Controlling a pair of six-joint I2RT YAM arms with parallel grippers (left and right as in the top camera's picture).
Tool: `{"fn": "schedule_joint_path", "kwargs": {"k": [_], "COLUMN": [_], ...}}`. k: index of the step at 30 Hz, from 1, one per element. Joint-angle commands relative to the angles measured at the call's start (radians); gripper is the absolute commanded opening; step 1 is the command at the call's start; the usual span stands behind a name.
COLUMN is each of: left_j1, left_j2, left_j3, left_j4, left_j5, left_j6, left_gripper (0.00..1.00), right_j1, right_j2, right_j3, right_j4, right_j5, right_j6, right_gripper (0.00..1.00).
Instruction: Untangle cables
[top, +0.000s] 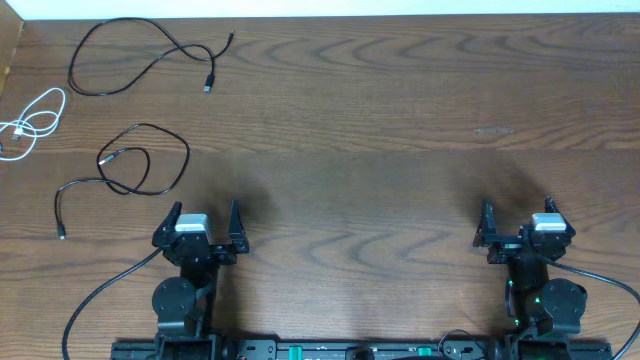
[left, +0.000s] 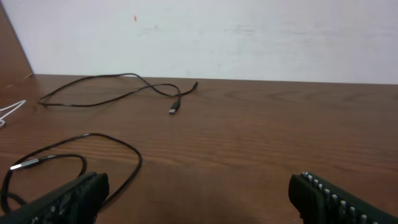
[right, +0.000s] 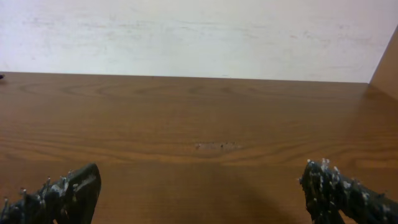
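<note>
Setting: robotics lab or test station. Evidence: a bare wood-grain counter with a black mounting rail fixed along its near edge. On that rail stand a left arm and a right arm, fitted with a left pincer and a right pincer. A plain white wall runs along the counter's far edge, and a wooden side panel closes the counter's right end.

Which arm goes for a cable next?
Left. White cable, far black cable and near black cable all lie on its side, the last just ahead of the left gripper. Right gripper is far off.
</note>
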Motion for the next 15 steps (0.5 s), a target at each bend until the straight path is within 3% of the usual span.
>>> {"fn": "schedule_joint_path", "kwargs": {"k": [1,15], "left_j1": [-0.003,-0.001], "left_j2": [-0.009,-0.009], "left_j3": [-0.019,-0.019], "left_j4": [-0.038,-0.038], "left_j5": [-0.035,-0.057], "left_j6": [-0.045,-0.013], "left_gripper": [0.98,0.98], "right_j1": [-0.007,-0.007], "right_j2": [-0.006,-0.006], "right_j3": [-0.001,-0.001], "right_j4": [-0.005,-0.005], "right_j5": [0.011,0.011], "right_j6": [0.003,0.003], "right_gripper": [0.99,0.99]}}
